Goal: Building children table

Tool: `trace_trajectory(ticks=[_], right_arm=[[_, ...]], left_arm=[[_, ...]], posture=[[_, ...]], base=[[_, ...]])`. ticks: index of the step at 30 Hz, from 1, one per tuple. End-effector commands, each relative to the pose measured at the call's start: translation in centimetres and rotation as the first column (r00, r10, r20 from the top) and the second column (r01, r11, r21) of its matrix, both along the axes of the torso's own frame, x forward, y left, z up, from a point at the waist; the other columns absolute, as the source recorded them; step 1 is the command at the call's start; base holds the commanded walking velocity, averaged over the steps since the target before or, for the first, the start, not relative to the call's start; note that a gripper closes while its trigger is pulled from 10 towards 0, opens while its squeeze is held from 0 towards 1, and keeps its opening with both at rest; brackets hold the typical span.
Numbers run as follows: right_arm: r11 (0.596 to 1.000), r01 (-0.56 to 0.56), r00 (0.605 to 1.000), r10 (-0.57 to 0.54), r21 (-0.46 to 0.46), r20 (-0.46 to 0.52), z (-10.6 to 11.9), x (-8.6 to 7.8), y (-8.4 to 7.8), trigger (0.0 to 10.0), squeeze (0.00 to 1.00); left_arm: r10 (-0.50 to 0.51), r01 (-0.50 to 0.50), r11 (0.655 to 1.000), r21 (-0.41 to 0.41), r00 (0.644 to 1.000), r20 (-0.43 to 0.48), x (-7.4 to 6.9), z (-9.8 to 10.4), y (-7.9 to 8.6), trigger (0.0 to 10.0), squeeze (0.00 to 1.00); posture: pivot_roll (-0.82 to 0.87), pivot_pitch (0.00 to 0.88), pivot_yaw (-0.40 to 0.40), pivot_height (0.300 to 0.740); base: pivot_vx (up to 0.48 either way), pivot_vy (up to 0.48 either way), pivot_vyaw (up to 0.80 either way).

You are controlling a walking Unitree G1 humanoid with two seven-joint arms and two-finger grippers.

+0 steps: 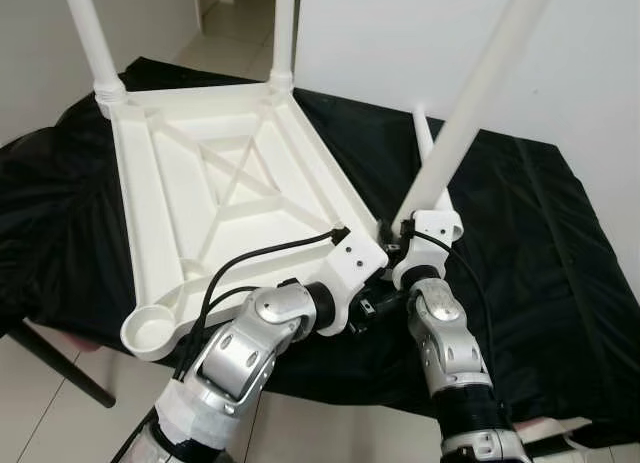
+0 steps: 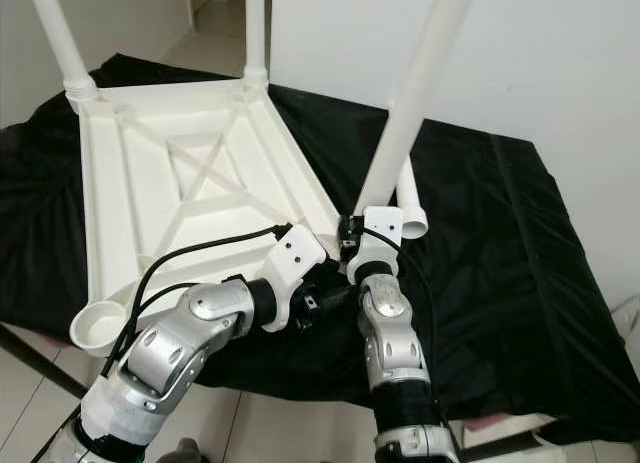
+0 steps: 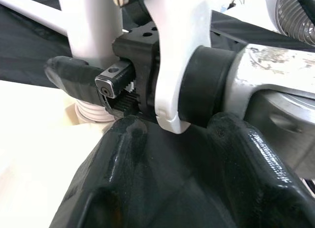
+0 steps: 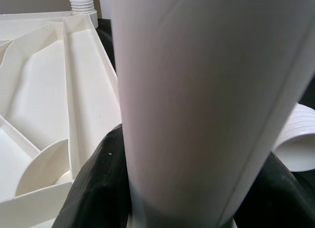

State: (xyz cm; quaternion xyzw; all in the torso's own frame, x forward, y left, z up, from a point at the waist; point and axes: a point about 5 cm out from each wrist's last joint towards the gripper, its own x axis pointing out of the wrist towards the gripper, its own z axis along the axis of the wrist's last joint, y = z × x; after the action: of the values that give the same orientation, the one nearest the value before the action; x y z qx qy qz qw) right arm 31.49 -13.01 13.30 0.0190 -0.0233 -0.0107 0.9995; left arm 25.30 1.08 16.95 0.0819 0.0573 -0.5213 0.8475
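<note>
A white plastic table top (image 1: 170,213) lies upside down on a black cloth. Two white legs (image 1: 90,33) (image 1: 283,33) stand in its far corners. My right gripper (image 1: 402,231) is shut on a third leg (image 1: 470,113), which leans over the near right corner. In the right wrist view this leg (image 4: 197,90) rises between the black fingers. My left gripper (image 1: 385,301) sits close below, beside the right wrist. The left wrist view shows the leg's threaded end (image 3: 91,112) just above the table surface. A fourth leg (image 2: 410,208) lies loose on the cloth behind.
The near left corner has an open round socket (image 1: 150,333). The black cloth (image 1: 540,243) spreads wide to the right of the table top. A dark stand leg (image 1: 60,368) slants to the tiled floor at the lower left. A white wall stands behind.
</note>
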Motion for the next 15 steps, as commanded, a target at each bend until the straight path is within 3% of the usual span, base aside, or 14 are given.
trace_trajectory(ticks=[1,9,10,15], right_arm=[[0.997,0.054,0.995,-0.058,-0.051,-0.08,-1.5,-0.5,-1.2,10.0,0.0],[0.997,0.071,0.992,-0.075,-0.039,-0.099,-1.3,-0.7,-0.9,10.0,0.0],[0.997,0.077,0.992,-0.08,-0.031,-0.093,-1.2,-0.7,-0.9,10.0,1.0],[0.999,0.042,0.998,-0.043,-0.007,-0.046,-0.3,-0.4,-1.1,10.0,1.0]], left_arm=[[-0.008,0.008,1.0,0.002,1.0,-0.005,-0.3,-0.1,-0.3,10.0,0.0],[-0.01,0.01,1.0,0.008,1.0,-0.001,-0.3,-0.1,-0.3,10.0,0.0],[-0.011,0.011,1.0,0.008,1.0,-0.001,-0.3,-0.2,-0.3,10.0,0.0],[-0.009,0.009,1.0,0.007,1.0,-0.001,-0.3,-0.2,-0.3,10.0,0.0]], posture=[[0.14,0.04,-0.117,0.74],[0.15,0.032,-0.12,0.74],[0.15,0.029,-0.122,0.74],[0.15,0.023,-0.124,0.74]], base=[[0.0,0.0,0.0],[0.0,0.0,0.0],[0.0,0.0,0.0],[0.0,0.0,0.0]])
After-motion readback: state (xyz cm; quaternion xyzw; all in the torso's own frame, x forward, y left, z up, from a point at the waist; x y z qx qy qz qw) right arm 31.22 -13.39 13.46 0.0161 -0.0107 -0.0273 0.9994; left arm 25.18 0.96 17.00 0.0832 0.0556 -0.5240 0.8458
